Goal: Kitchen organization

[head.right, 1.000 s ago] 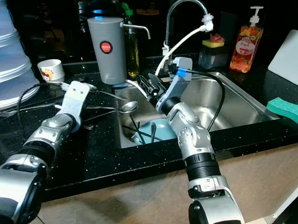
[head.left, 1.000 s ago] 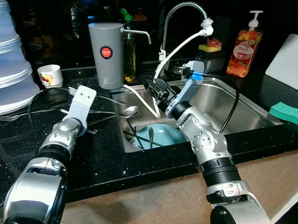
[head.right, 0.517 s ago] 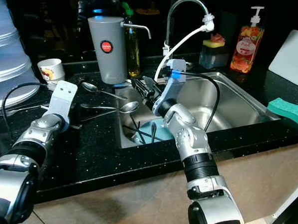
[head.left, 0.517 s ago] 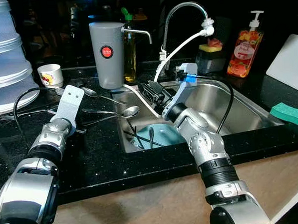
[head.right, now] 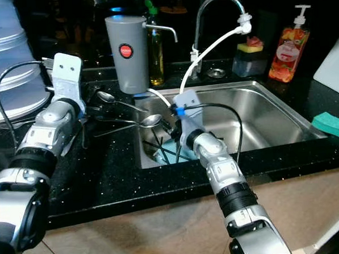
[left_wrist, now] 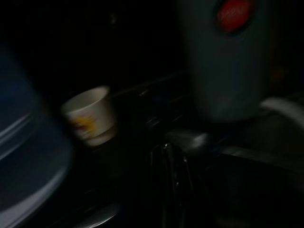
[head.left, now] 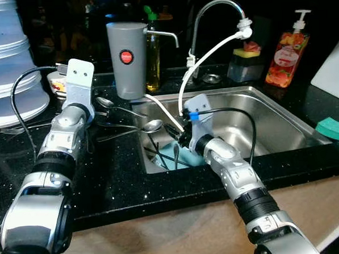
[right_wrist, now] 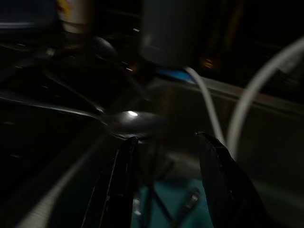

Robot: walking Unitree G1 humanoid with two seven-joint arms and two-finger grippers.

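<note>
- Right gripper (right_wrist: 164, 183) now lowered from above the sink (head.left: 283, 118) to its left front corner, fingers apart, nothing between them; a second ago held higher, over the basin's left half.
- Just beneath: teal plate (head.left: 185, 156) with dark utensils (head.left: 159, 156) lying across it in that corner of the sink. Probably the next pickup, so a reach for a utensil looks under way.
- Little room there: sink wall on the left, front rim close by, white hose (head.left: 182, 95) hanging just behind the wrist.
- Spoon (head.left: 149, 126) poking over the sink's left rim, bowl just ahead of the fingertips; easy to knock.
- Left gripper (left_wrist: 173, 166) raised higher over the counter left of the sink, near the small cup (head.left: 56, 83); fingers apparently together, too dark to be sure.
- Beyond, grey jug (head.left: 129, 58) behind the sink's left corner; right half of the basin open.
</note>
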